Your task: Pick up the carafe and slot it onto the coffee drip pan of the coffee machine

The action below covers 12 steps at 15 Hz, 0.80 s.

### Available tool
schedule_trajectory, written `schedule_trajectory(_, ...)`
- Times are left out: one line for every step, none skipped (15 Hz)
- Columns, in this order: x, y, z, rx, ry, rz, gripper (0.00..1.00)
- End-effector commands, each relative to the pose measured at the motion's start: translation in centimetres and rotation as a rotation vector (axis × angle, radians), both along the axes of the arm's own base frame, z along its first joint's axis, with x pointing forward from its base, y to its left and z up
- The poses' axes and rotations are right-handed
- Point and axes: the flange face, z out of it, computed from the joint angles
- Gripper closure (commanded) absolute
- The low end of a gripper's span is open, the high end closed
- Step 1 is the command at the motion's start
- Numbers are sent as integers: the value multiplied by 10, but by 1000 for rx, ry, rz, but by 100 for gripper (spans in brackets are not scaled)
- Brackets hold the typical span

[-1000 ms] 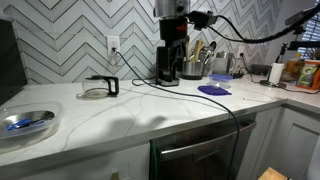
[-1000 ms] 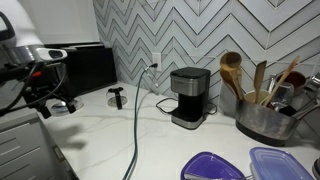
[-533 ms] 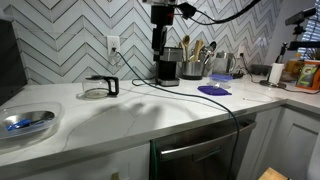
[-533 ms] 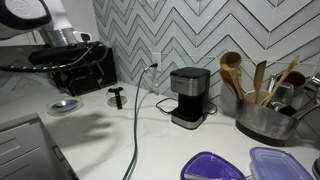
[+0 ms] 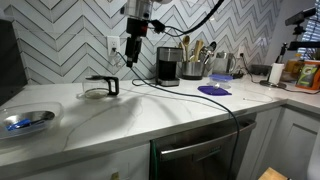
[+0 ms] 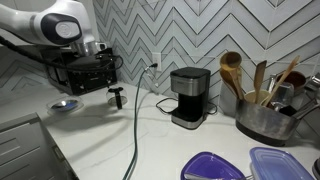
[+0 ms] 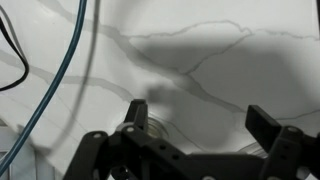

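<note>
The carafe (image 5: 98,90) stood on the white marbled tabletop (image 5: 150,115) near the wall, below the outlet, with its black handle turned to the side of the coffee machine (image 5: 168,65). The coffee machine was well apart from it, further along the wall, and its coffee drip pan (image 6: 186,122) showed as the silver bottom ledge in an exterior view. The gripper (image 5: 131,57) hung in the air above the tabletop, between the carafe and the coffee machine, touching neither. In the wrist view the gripper (image 7: 200,118) was spread wide, its 2 fingers (image 7: 137,112) far apart, with tabletop and the rim of the glass carafe between them. A blue cable (image 7: 62,80) ran beside it.
</note>
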Motion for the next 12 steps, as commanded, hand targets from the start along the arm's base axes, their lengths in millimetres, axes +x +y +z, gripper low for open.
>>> schedule_trajectory(36, -4, -12, 52, -36, 30, 0)
schedule_trajectory(45, -4, -15, 82, -54, 42, 0)
schedule_trajectory(54, -4, -16, 138, -93, 9, 0)
schedule_trajectory(37, -2, -11, 74, -57, 8, 0)
schedule_trajectory(45, -3, -14, 99, -76, 2, 0)
schedule_trajectory(50, -4, -16, 110, -81, -2, 0)
schedule_trajectory(52, -4, -18, 116, -81, -6, 0)
schedule_trajectory(53, -4, -18, 118, -81, -7, 0)
schedule_trajectory(53, -3, -17, 119, -82, -6, 0)
schedule_trajectory(54, -3, -16, 120, -84, -5, 0)
schedule_trajectory(54, -2, -15, 120, -85, -5, 0)
schedule_trajectory(54, -2, -15, 120, -86, -5, 0)
